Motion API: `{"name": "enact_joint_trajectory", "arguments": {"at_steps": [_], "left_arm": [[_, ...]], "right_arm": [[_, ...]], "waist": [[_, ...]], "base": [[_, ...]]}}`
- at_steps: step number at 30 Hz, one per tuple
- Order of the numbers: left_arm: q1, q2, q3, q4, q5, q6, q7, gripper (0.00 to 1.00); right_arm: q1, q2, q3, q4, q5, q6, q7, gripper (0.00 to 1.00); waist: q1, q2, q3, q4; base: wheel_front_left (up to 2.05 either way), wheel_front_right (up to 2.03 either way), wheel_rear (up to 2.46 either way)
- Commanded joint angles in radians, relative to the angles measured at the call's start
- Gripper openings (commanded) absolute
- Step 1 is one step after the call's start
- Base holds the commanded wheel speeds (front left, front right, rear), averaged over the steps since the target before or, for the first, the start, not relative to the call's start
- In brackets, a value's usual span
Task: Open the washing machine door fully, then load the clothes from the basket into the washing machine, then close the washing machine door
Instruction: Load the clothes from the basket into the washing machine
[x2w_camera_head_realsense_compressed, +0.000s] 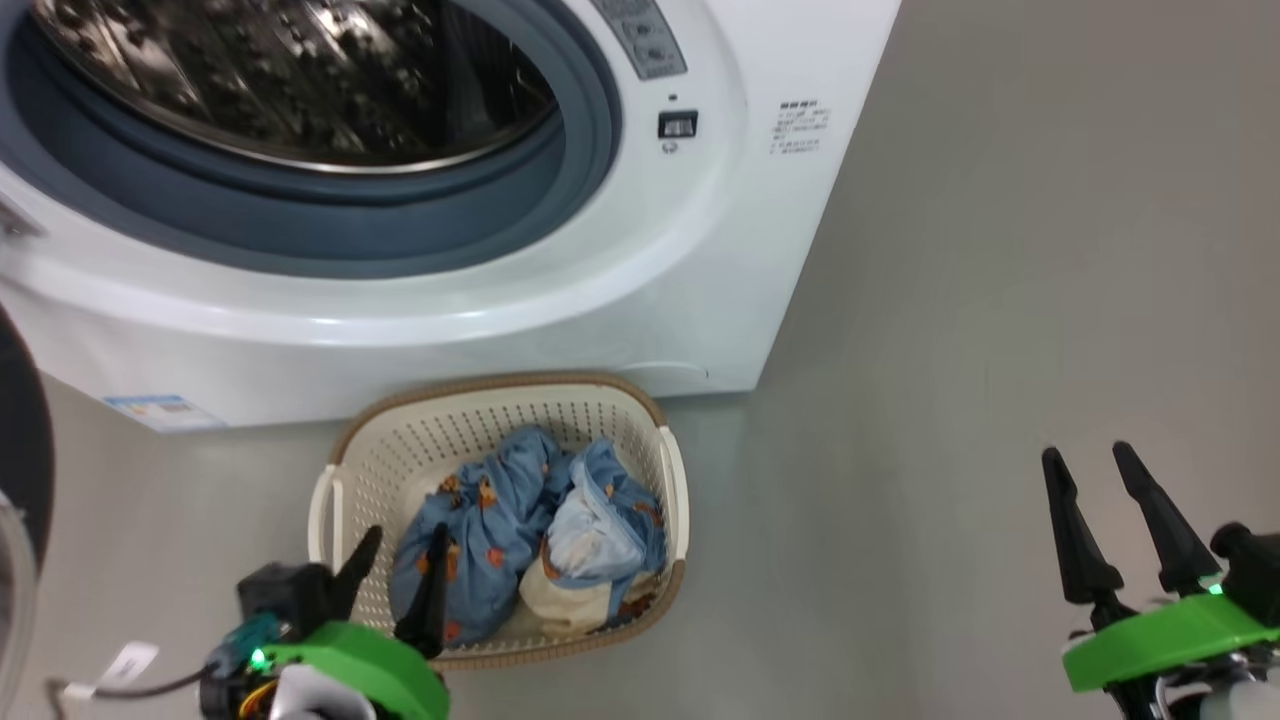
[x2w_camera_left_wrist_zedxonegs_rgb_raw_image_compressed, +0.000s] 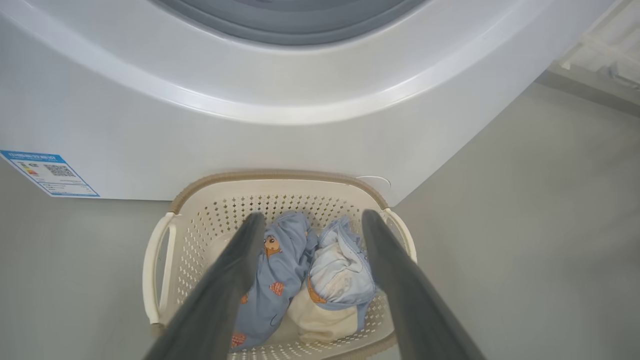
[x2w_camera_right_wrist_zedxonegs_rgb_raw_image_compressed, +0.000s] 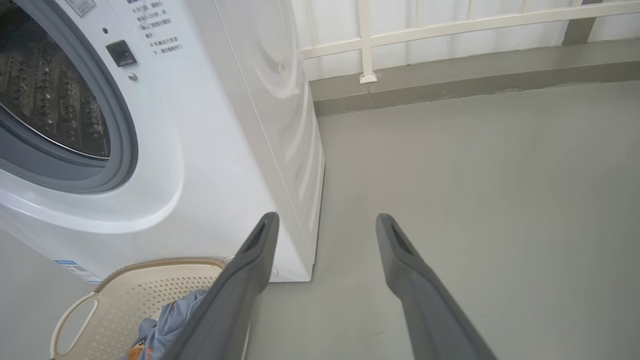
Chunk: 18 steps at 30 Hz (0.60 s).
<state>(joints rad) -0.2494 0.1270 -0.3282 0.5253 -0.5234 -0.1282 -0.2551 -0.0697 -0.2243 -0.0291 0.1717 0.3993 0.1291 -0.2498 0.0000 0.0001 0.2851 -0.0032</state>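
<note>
One washing machine (x2w_camera_head_realsense_compressed: 600, 300) is standing just behind one basket (x2w_camera_head_realsense_compressed: 500, 385) holding the clothes (x2w_camera_head_realsense_compressed: 500, 530). Left end effector (x2w_camera_head_realsense_compressed: 405, 535), fingers apart, is hovering over the basket's near edge beside the clothes; right end effector (x2w_camera_head_realsense_compressed: 1086, 455), likewise apart, is hanging well right of the basket.

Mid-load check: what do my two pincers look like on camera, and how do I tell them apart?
Both alike: left pincer and right pincer each have two long, dark, tapering fingers on a bright green mount with a small green light and a black block beside it. The left also carries a dark cable with a white tag.
</note>
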Motion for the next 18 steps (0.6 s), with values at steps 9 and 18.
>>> {"name": "enact_joint_trajectory", "arguments": {"at_steps": [9,18], "left_arm": [[-0.248,0.023,-0.107,0.241,-0.012,-0.002,-0.007,1.00],[-0.428,0.063,-0.201,0.431,-0.057,-0.002,-0.007,1.00]], "right_arm": [[-0.099,0.004,0.059,-0.040,-0.017,0.002,-0.012,1.00],[-0.184,0.021,0.110,-0.048,-0.023,0.002,-0.012,1.00]], "waist": [[0.0000,-0.0001,0.218,-0.046],[0.0000,-0.0001,0.347,-0.091]], "base": [[0.00,0.00,0.00],[0.00,0.00,0.00]]}}
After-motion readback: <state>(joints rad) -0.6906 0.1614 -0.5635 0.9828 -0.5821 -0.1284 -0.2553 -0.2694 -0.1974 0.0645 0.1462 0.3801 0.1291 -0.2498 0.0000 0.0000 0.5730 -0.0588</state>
